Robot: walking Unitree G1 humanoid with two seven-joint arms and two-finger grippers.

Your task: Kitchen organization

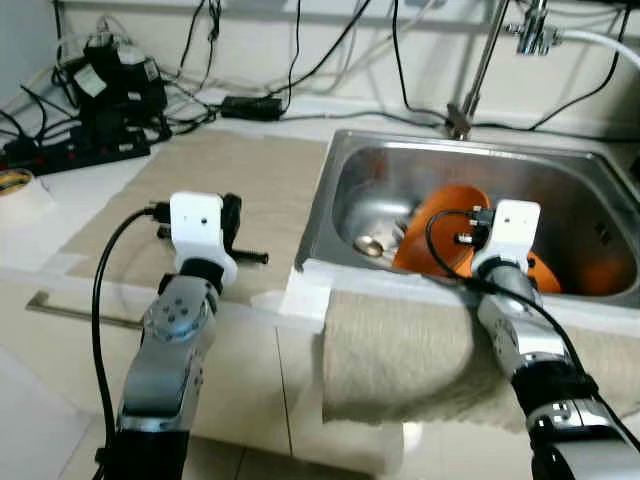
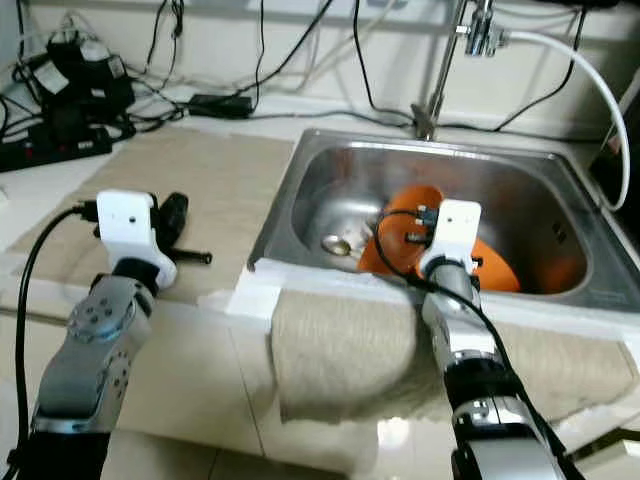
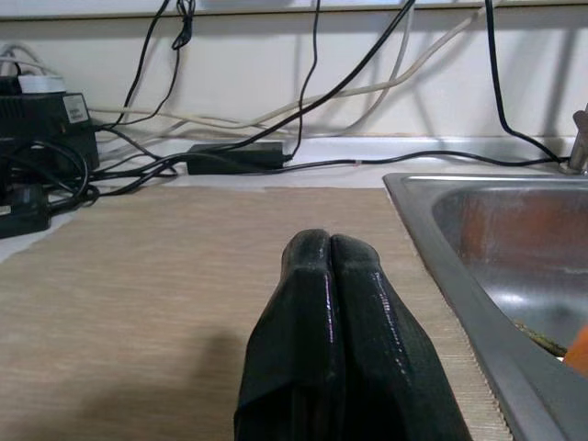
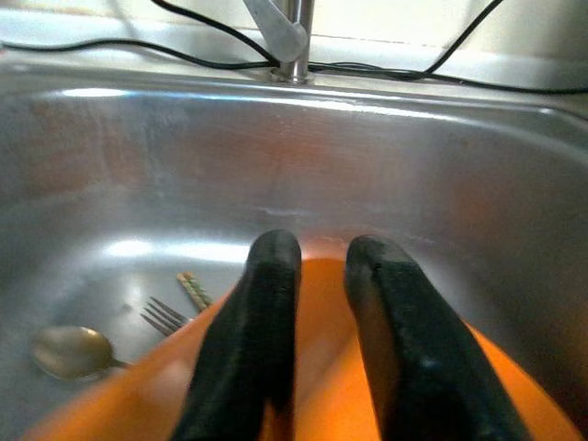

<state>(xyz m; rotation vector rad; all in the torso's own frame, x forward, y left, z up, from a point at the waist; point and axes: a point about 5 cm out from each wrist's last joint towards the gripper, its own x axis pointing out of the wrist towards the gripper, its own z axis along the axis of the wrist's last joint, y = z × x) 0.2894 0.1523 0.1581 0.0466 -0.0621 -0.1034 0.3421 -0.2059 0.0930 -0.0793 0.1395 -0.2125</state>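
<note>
— At the sink, what did the right end effector do?

— It reached down into the steel basin, just above an orange bowl that lay tilted against the sink's near wall. Its two black fingers stood slightly parted, a narrow gap between them, with the bowl's orange surface directly beneath; whether they touched the bowl could not be told.

— Anything else in the sink?

— A spoon and a fork lay on the sink floor beside the bowl, on its left, near a small striped handle. A faucet rose behind the sink, a white hose curving away to the sink's right.

— And the left end effector?

— It hung left of the sink, low over a beige mat that covered the table. Its fingers were pressed together and gripped nothing.

— What surrounded the sink?

— A grey towel draped over the table's front edge, just below the sink's near rim. Behind the mat, left of the sink, black cables ran along the wall to a power adapter and a cluster of black electronics. A tape roll sat at the far left, well apart from the sink.
</note>
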